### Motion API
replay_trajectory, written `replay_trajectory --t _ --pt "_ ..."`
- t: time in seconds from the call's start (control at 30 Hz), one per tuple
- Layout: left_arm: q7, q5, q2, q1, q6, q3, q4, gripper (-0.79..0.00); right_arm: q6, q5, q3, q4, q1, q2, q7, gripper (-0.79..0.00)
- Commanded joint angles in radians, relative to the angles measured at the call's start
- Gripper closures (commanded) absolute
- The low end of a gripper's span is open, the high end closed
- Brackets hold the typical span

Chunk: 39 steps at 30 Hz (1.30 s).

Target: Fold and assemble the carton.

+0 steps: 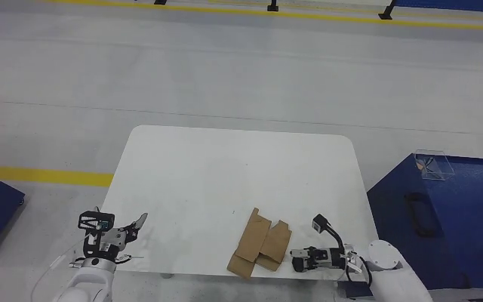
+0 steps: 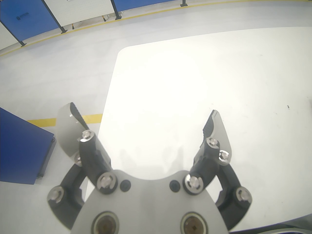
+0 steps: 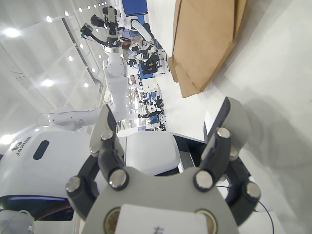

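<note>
A flat brown carton point(image 1: 260, 245) lies unfolded on the white table point(image 1: 226, 174), close to the front edge, right of centre. My right gripper point(image 1: 295, 263) sits at the table's front edge just right of the carton, pointing at it, a short gap away. In the right wrist view the carton point(image 3: 204, 30) lies beyond my open right gripper point(image 3: 168, 110), nothing between the fingers. My left gripper point(image 1: 130, 238) hangs at the table's front left corner, far from the carton. It is open and empty in the left wrist view point(image 2: 143, 115).
A blue cabinet point(image 1: 426, 219) stands right of the table with a clear plastic box point(image 1: 432, 162) on top. A blue block point(image 2: 22, 147) stands on the floor left of the table. The table's corners are rounded.
</note>
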Motion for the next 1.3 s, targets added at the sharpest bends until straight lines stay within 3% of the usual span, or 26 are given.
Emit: replay_trajectory --t 0.0,0.13,0.43,0.5,0.57,0.6,0.63,0.67,0.7,0.97,1.07,1.27 --pt "0.000 0.000 0.000 0.000 0.000 0.000 0.000 -0.785 -0.012 -0.007 -0.021 0.027 0.021 -0.003 -0.012 -0.662" --pt "0.000 0.000 0.000 0.000 0.000 0.000 0.000 -0.785 -0.039 -0.013 -0.058 0.077 0.058 -0.011 -0.039 -0.554" --pt "0.000 0.000 0.000 0.000 0.000 0.000 0.000 -0.785 -0.039 -0.074 -0.144 0.152 0.131 -0.035 -0.168 -0.520" --pt "0.000 0.000 0.000 0.000 0.000 0.000 0.000 -0.785 -0.042 -0.069 -0.168 0.170 0.153 -0.044 -0.173 -0.551" --pt "0.000 0.000 0.000 0.000 0.000 0.000 0.000 -0.785 -0.046 -0.052 -0.185 0.197 0.179 -0.052 -0.171 -0.502" --pt "0.000 0.000 0.000 0.000 0.000 0.000 0.000 -0.785 -0.057 -0.043 -0.192 0.208 0.189 -0.056 -0.172 -0.385" --pt "0.000 0.000 0.000 0.000 0.000 0.000 0.000 -0.785 -0.065 -0.038 -0.199 0.219 0.198 -0.059 -0.173 -0.339" --pt "0.000 0.000 0.000 0.000 0.000 0.000 0.000 -0.785 -0.072 -0.030 -0.204 0.229 0.206 -0.062 -0.174 -0.102" --pt "0.000 0.000 0.000 0.000 0.000 0.000 0.000 -0.785 -0.077 -0.016 -0.209 0.236 0.211 -0.066 -0.171 0.000" --pt "0.000 0.000 0.000 0.000 0.000 0.000 0.000 -0.785 -0.126 0.069 -0.214 0.272 0.249 -0.075 -0.128 0.000" --pt "0.000 0.000 0.000 0.000 0.000 0.000 0.000 -0.785 -0.084 0.137 -0.206 0.250 0.268 -0.074 -0.084 0.000" --pt "0.000 0.000 0.000 0.000 0.000 0.000 0.000 -0.785 0.045 0.229 -0.130 0.017 0.333 -0.039 0.045 0.000"
